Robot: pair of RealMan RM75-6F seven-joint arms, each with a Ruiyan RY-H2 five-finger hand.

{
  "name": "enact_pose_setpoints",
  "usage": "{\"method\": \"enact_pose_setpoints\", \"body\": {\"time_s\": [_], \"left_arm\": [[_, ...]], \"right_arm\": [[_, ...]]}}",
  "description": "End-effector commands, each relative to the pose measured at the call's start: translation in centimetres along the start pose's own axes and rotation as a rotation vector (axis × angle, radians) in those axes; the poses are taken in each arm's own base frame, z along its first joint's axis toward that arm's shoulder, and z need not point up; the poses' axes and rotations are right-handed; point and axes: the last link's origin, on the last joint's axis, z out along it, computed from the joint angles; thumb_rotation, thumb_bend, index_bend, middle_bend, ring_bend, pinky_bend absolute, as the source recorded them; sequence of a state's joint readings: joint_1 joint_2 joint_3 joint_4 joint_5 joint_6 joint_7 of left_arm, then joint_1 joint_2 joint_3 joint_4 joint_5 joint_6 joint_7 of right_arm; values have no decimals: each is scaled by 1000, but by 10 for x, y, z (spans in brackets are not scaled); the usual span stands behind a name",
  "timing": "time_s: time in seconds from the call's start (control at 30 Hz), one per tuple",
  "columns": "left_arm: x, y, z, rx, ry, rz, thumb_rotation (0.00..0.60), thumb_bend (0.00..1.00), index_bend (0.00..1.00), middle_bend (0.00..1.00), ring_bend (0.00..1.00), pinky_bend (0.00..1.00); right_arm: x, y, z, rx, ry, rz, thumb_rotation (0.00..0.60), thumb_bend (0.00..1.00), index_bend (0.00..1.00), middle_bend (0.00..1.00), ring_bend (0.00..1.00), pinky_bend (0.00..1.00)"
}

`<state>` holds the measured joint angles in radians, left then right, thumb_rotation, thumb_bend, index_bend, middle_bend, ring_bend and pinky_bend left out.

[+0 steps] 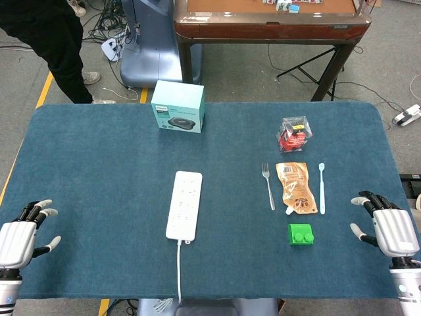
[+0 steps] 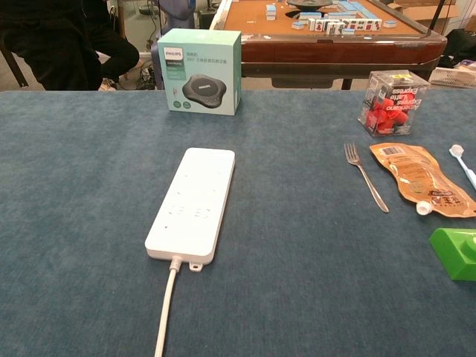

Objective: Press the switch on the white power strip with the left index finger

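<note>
Left hand (image 1: 20,238) was observed at the near left edge of the blue table (image 1: 99,171), fingers spread and nothing held; right hand (image 1: 389,227) was observed at the near right edge, likewise released and empty. Neither hand was seen in the chest view. The white power strip (image 1: 184,205) was found flat near the table's middle, well apart from both hands, lying to the right of and somewhat beyond the left hand, which was judged the nearer. Its long axis was noted running away from the robot, the cord (image 1: 179,273) leaving the near end. The switch could not be made out; its end was not established.
</note>
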<state>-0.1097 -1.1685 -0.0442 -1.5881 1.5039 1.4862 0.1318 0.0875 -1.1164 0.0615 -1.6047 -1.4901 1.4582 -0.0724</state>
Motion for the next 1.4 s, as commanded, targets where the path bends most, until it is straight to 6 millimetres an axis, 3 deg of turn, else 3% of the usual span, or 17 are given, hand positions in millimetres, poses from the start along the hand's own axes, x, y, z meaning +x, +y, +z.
{"method": "enact_pose_setpoints", "body": {"time_s": [0.03, 0.23, 0.33, 0.4, 0.43, 0.5, 0.57, 0.63, 0.7, 0.97, 1.17, 1.27, 1.4], "left_arm": [[-2, 0, 1, 2, -5, 1, 600, 185, 444, 236, 182, 542], [-4, 4, 3, -19, 3, -12, 600, 185, 457, 268, 224, 562], [0, 12, 6, -81, 47, -40, 600, 185, 461, 357, 420, 703], [4, 19, 10, -131, 56, -49, 600, 185, 431, 426, 587, 853], [5, 24, 12, -154, 53, -45, 600, 193, 420, 519, 691, 924], [8, 35, 14, -197, 46, -46, 600, 300, 413, 803, 895, 998], [9, 47, 17, -245, 29, -59, 600, 457, 415, 962, 983, 1000], [8, 61, 18, -303, -8, -62, 600, 586, 408, 1000, 1000, 1000], [8, 76, 21, -358, -42, -58, 600, 647, 389, 1000, 1000, 1000], [-4, 128, 36, -598, -94, -47, 600, 686, 300, 1000, 1000, 1000], [-18, 158, 45, -753, -125, -8, 600, 700, 357, 1000, 1000, 1000], [-26, 169, 50, -802, -168, -18, 600, 773, 418, 1000, 1000, 1000], [-35, 182, 56, -824, -212, -30, 600, 840, 421, 1000, 1000, 1000]], "right_arm": [[0, 1, 0, -4, -3, -1, 600, 200, 348, 263, 271, 457], [-3, 0, 1, 1, -11, 0, 600, 200, 349, 263, 271, 457], [-2, -1, 2, 3, -11, -2, 600, 200, 349, 263, 271, 457], [-1, -1, 2, 2, -8, -3, 600, 200, 349, 263, 271, 457], [0, -1, 3, 2, -6, -3, 600, 200, 349, 263, 271, 457], [2, -2, 3, 3, -2, -4, 600, 200, 349, 263, 271, 457], [3, -2, 4, 4, 0, -2, 600, 200, 348, 263, 271, 457], [3, -3, 4, 4, 1, -2, 600, 200, 348, 263, 271, 457], [3, -5, 5, 6, -2, 1, 600, 200, 349, 263, 271, 457], [4, -2, 6, -5, -9, 4, 600, 200, 348, 263, 271, 457], [4, 4, 6, -16, 0, 11, 600, 200, 349, 263, 271, 457], [2, 5, 6, -16, 0, 12, 600, 200, 348, 263, 271, 457], [0, 7, 8, -20, -10, 12, 600, 200, 349, 263, 271, 457]]}}
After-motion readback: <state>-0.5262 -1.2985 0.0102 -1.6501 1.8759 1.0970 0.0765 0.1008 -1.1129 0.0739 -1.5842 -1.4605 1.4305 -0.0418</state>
